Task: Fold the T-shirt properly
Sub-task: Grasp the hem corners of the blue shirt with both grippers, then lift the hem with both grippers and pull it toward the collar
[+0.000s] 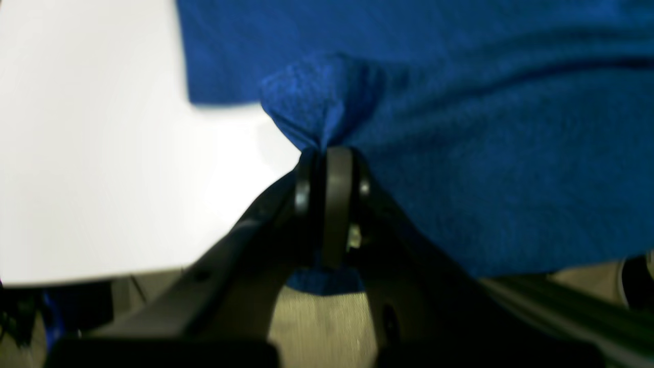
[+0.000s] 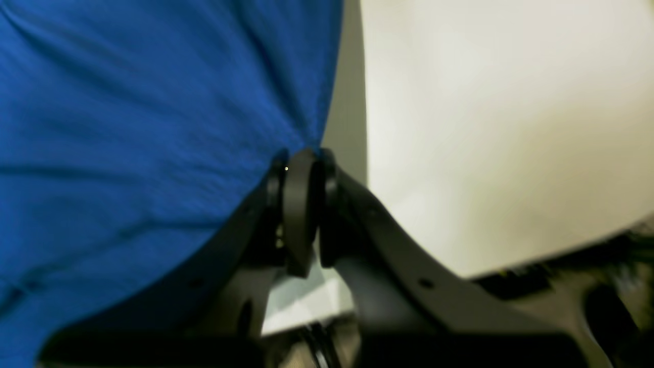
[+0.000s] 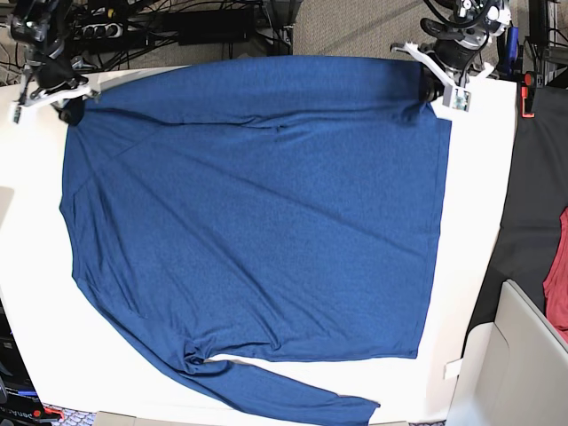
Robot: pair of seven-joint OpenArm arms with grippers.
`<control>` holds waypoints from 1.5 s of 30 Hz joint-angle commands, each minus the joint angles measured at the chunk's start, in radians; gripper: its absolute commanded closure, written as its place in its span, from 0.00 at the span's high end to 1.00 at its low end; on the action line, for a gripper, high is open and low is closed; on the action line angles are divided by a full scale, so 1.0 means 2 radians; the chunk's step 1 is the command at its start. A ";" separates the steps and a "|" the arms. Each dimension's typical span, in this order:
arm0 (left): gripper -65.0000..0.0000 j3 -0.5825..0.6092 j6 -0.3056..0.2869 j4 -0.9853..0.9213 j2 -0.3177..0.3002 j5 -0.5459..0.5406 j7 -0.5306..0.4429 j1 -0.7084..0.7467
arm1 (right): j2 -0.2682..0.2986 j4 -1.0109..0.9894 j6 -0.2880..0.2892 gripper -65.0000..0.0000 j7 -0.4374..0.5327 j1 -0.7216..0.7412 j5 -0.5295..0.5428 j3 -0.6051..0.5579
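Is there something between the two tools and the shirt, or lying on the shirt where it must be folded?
Nothing visible. The left tool and the right tool are each shut directly on an edge of the shirt. In the base view the shirt lies spread on the white table with nothing on top of it.

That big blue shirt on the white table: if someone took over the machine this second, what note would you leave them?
Left hand: shut on a bunched corner of the large dark blue long-sleeved knit T-shirt, at the table's far edge.
Right hand: shut, pinching the shirt's edge at the other far corner.
Shirt: spread nearly flat across the white table, lightly wrinkled; one long sleeve lies along the near edge.
Done: both far corners gripped, shirt laid out.
Left: no fold is made yet. Probably bring the held edge over toward the near side, then tuck the sleeve and finish folding.
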 commanded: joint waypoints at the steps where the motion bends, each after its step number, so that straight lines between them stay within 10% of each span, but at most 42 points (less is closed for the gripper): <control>1: 0.00 -0.012 0.003 0.014 -0.003 -0.003 -0.015 0.001 | 0.008 0.010 -0.002 0.00 0.016 0.005 0.014 0.010; 26: 0.00 -0.017 0.003 -0.120 -0.001 -0.003 -0.012 -0.179 | 0.005 -0.041 -0.002 0.00 0.016 0.110 0.023 -0.032; 38: 0.50 -0.021 0.003 -0.123 -0.004 -0.003 -0.012 -0.168 | 0.004 -0.039 -0.002 0.00 0.016 0.107 0.024 -0.032; 45: 0.53 -0.053 0.003 -0.074 -0.003 -0.020 -0.012 -0.106 | 0.004 -0.038 -0.002 0.00 0.016 0.100 0.025 -0.030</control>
